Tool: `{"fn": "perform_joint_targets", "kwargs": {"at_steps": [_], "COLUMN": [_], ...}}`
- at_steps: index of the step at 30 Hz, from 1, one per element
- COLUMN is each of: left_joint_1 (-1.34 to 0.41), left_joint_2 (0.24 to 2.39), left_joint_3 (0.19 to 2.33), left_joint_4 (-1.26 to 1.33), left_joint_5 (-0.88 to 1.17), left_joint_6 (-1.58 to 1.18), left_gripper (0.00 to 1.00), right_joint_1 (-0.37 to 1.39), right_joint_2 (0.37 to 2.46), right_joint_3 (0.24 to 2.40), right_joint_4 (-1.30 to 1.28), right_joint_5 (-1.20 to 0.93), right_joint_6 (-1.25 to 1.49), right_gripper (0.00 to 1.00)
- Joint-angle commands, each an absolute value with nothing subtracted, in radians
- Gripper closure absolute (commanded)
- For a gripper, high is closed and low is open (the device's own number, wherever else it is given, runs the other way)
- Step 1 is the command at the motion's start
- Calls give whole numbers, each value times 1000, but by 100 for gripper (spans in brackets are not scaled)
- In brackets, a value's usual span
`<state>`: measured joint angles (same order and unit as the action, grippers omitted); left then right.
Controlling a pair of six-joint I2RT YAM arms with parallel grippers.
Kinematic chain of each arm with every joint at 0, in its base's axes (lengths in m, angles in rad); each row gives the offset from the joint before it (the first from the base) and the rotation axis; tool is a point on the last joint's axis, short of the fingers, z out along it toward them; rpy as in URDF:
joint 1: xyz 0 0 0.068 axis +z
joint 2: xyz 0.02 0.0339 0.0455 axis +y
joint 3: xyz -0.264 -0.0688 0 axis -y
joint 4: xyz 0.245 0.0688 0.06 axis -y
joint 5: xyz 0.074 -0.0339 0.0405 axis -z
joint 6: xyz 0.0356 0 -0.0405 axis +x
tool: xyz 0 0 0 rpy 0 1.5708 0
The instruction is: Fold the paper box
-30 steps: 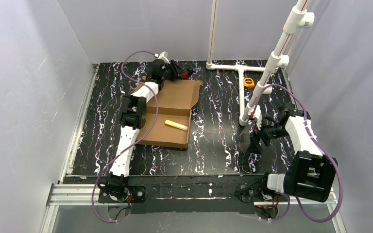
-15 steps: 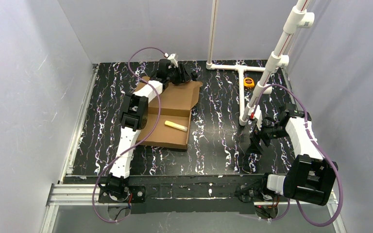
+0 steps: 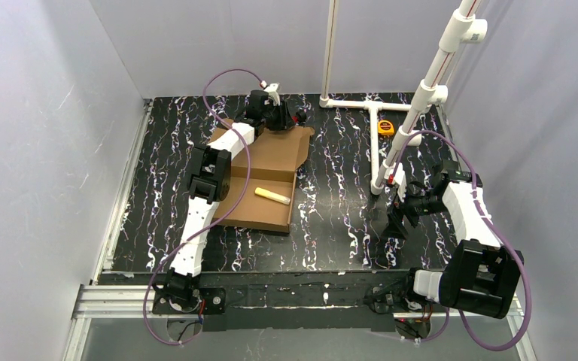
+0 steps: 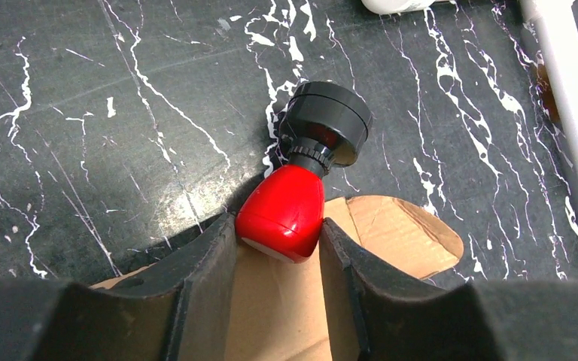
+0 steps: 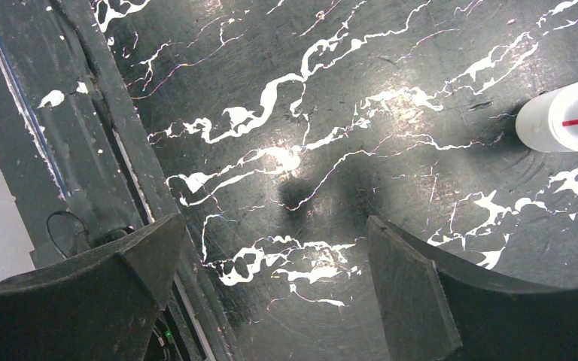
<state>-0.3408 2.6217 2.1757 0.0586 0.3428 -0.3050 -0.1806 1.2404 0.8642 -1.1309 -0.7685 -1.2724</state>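
Note:
The paper box [image 3: 263, 162] lies open on the left half of the black marbled table, its lid flap flat toward the back. A pale yellow stick [image 3: 272, 195] lies inside it. My left gripper [image 3: 287, 119] is at the box's far edge. In the left wrist view it [image 4: 278, 229] is shut on the red body of a red object with a black cap [image 4: 286, 210], above a rounded cardboard tab [image 4: 399, 229]. My right gripper [image 3: 395, 220] hangs open and empty over bare table at the right; in the right wrist view it [image 5: 275, 237] has nothing between its fingers.
A white PVC pipe frame [image 3: 369, 104] lies at the back, with a slanted white pole [image 3: 421, 101] rising from a foot near my right gripper [image 5: 561, 116]. A yellow tape measure [image 3: 385, 127] sits beside the frame. Grey walls close in the table.
My left gripper has shifted right along the box's far edge and turned at the wrist, staying on the red object. The right arm has barely moved.

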Motion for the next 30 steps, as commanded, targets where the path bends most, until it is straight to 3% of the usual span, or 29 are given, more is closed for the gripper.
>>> {"fn": "perform_joint_targets", "kwargs": {"at_steps": [1,11,17,23,30], "left_joint_1": [-349,-350,-348,-347,-347], "left_joint_2": [2567,2375,2138,1777,1204], "left_joint_3": [2196,2096,1860,1468,947], "left_joint_4": [57,135,213,216,149], "left_joint_5": [345,347,344,318,252], "left_joint_6": [-282,-298,-302,-352,-429], "left_gripper": [83,100,100,100,100], "right_joint_1": [-175,-175,-175,-173,-170], "right_joint_2": [1232,1216,1207,1191,1150], "right_joint_3": [890,886,884,878,864], "right_joint_4": [-1158,-1156,-1148,-1135,-1085], "right_joint_5": [-790,-794,-801,-804,-813], "right_joint_6": [-1289,-1287,-1283,-1267,-1217], "right_gripper": [2,2,2,2,2]}}
